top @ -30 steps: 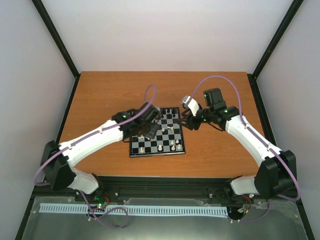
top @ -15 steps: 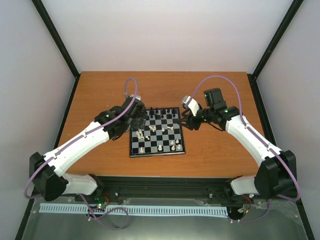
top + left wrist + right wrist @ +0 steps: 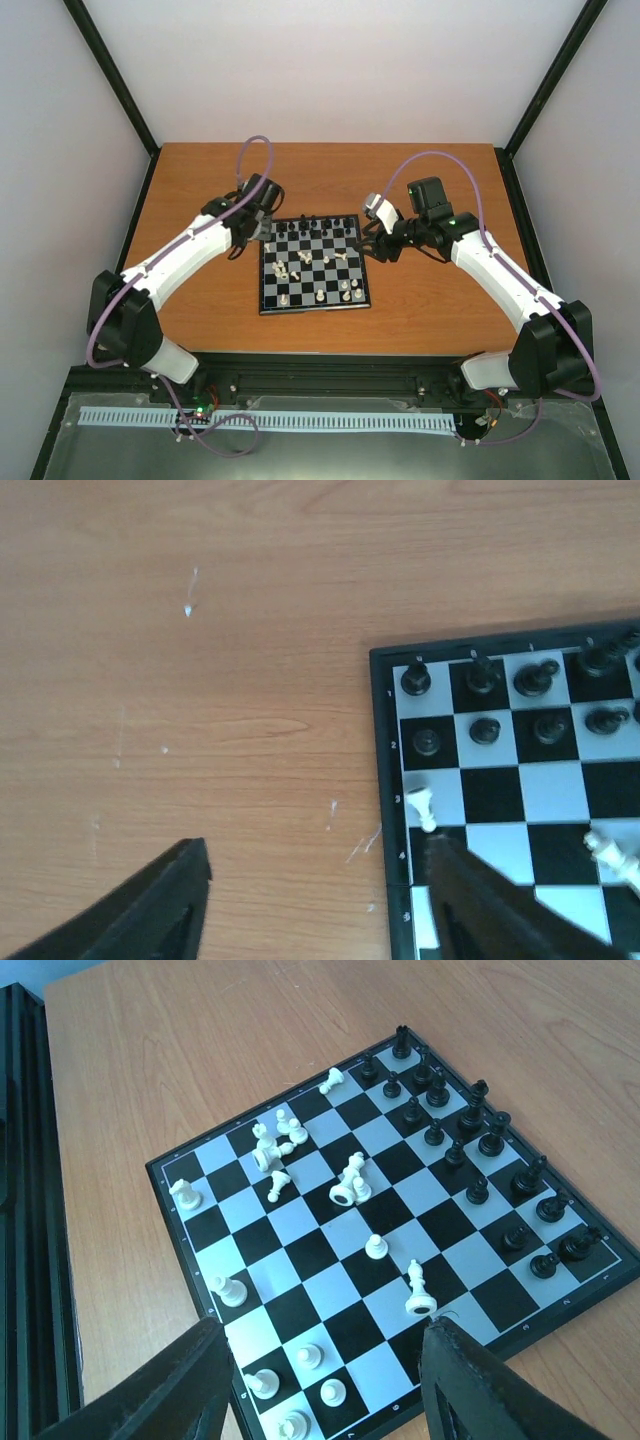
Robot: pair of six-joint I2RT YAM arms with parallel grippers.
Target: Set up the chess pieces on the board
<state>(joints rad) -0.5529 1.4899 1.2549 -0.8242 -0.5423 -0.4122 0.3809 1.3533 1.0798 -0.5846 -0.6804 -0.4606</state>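
Top view: the board [image 3: 313, 263] lies mid desk [image 3: 200, 190], between the two arms. Black pieces [image 3: 318, 224] line the two far rows. White pieces [image 3: 300, 262] are scattered over the middle and near rows, some on their sides. Left hand [image 3: 257, 224] is just off the board's far-left corner and right hand [image 3: 378, 246] just off the far-right corner. Finger gap can't be read from here.

Left wrist view: fingers [image 3: 150, 910] spread wide, nothing between them. One tip is over the board's left rim, the other over bare desk. Black pieces stand upright at that corner, and a lying white piece [image 3: 423, 807] is just beside the fingertip.

Right wrist view: fingers [image 3: 470, 1390] apart, pinching nothing, above the board's edge. Black rows are tidy; several white ones are toppled mid-board, a few upright near the fingers.
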